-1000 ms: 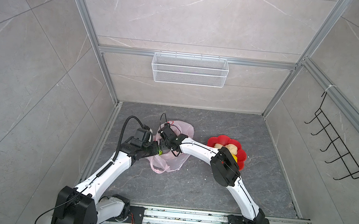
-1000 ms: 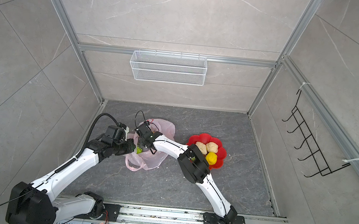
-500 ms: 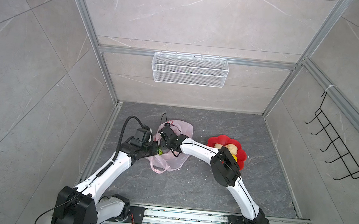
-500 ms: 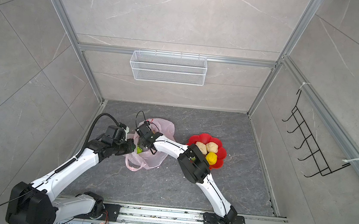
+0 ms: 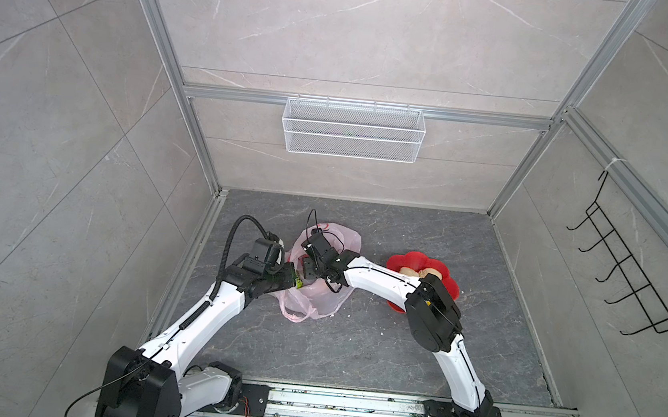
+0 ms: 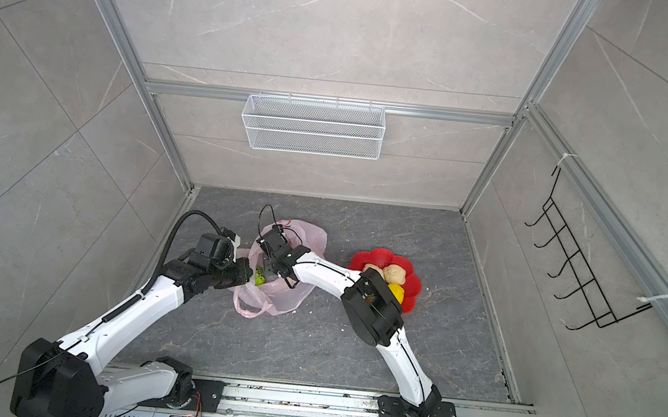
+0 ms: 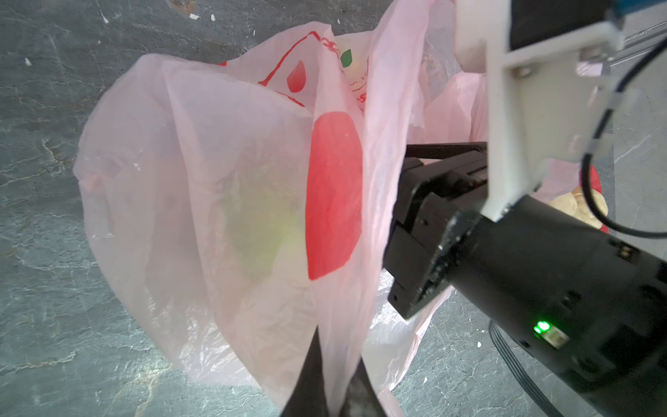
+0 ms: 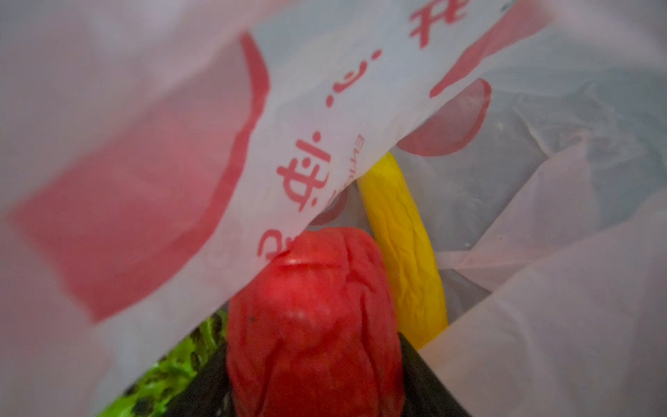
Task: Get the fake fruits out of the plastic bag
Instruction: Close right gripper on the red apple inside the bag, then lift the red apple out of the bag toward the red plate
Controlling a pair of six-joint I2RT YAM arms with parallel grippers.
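The bag [image 5: 325,300] is lying crumpled on the grey desk [image 5: 351,353], left of the middle, with its mouth gaping upward. The left tool [image 7: 334,386] is reaching in from the left and pinching the bag's rim. Its fingers are together with only the thin film between them, and the pink plastic is running straight up out of that pinch. The right tool [image 8: 317,382] is reaching across from the right and dipping down into the mouth. Inside, it is gripping the apple [image 8: 314,317]. The red skin is creasing and the fruit is looking squashed tall between the two dark fingers, so I am taking it as clamped. The close, blurry view is making it hard to judge how firmly. Just beside the apple, the banana [image 8: 404,260] is lying against the bag's wall. On the apple's other side, a green ball [image 8: 169,375] is peeking out from under a printed fold. Off to the right, near the bag but not touching it, the dish [image 6: 377,257] is sitting on the desk. It is holding beige lumps [image 6: 395,273] and a yellow fruit [image 6: 397,293], and the right arm [image 6: 372,309] is partly hiding them. A wire basket [image 5: 352,136] is hanging on the back wall.
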